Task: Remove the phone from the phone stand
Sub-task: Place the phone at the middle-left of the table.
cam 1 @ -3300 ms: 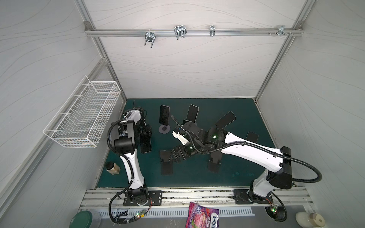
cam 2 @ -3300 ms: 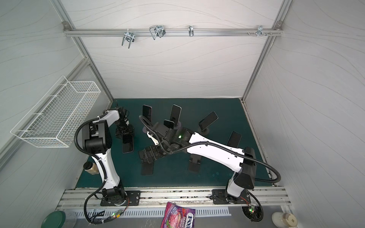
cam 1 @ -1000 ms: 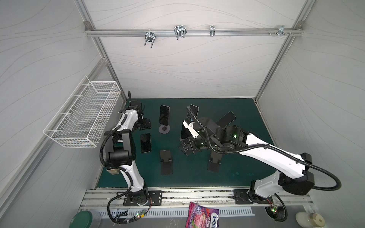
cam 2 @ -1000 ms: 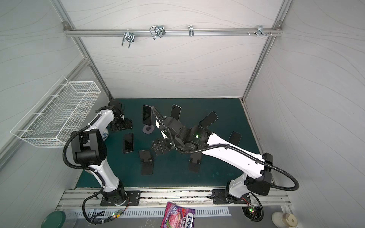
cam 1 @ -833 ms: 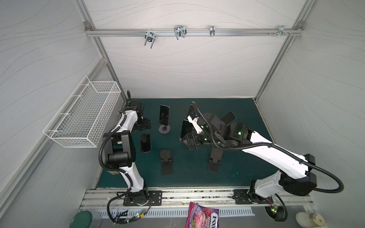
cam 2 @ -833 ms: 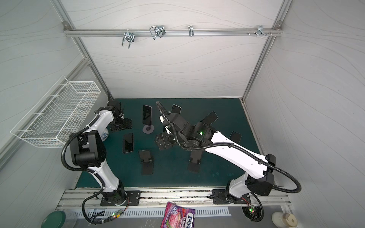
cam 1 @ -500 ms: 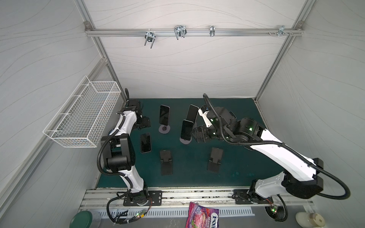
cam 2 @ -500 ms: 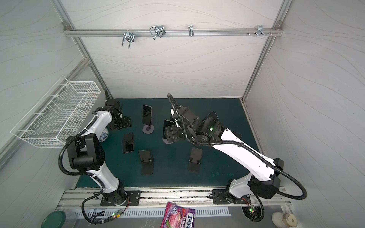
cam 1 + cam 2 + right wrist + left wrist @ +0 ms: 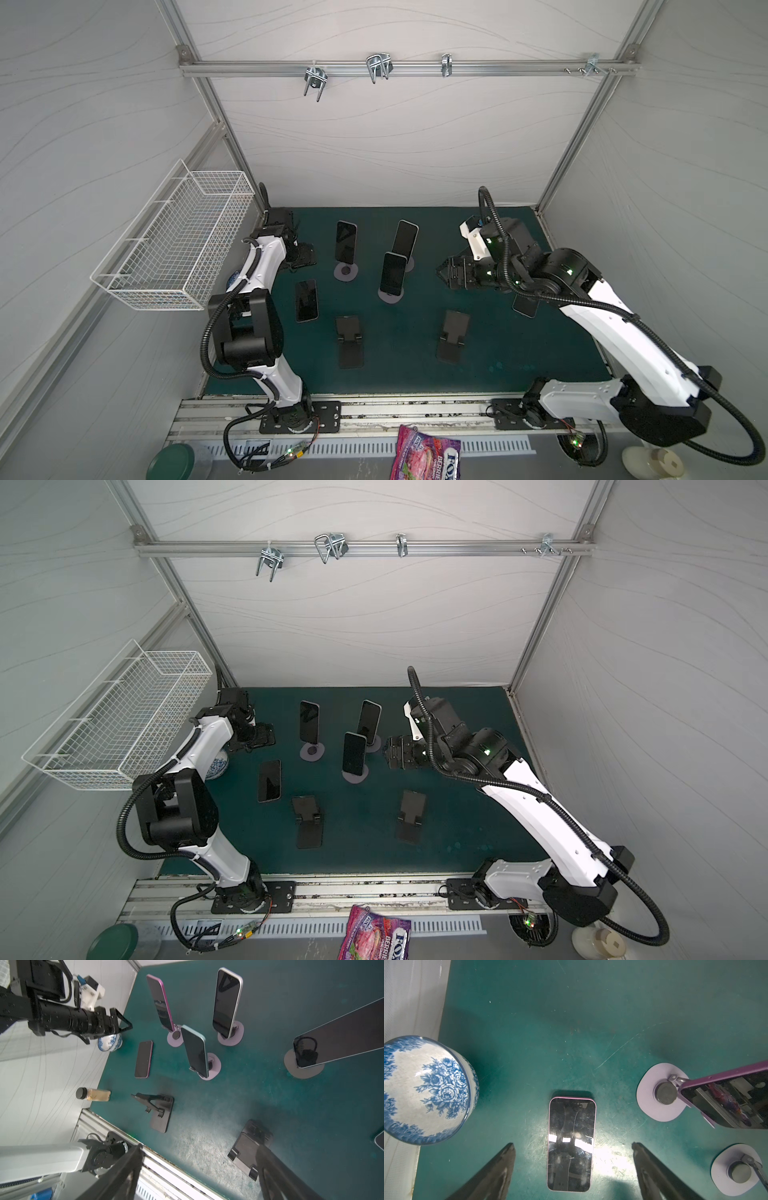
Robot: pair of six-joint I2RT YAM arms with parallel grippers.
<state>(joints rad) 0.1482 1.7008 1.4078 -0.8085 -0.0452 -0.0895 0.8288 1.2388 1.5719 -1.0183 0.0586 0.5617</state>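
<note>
While the left fingers (image 9: 497,1169) hang spread and empty near a flat phone (image 9: 571,1147) and the right fingers (image 9: 124,1169) gape empty, 3 phones (image 9: 392,273) lean on stands (image 9: 389,296) mid-frame on the bench (image 9: 399,374)

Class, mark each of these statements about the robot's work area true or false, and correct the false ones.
1. A pink-rimmed phone lies flat on the green mat. True.
2. The two black folding stands each hold a phone. False: both are empty.
3. The left hand is open and holds nothing. True.
4. The right hand grips a phone. False: it is open and empty.
</note>
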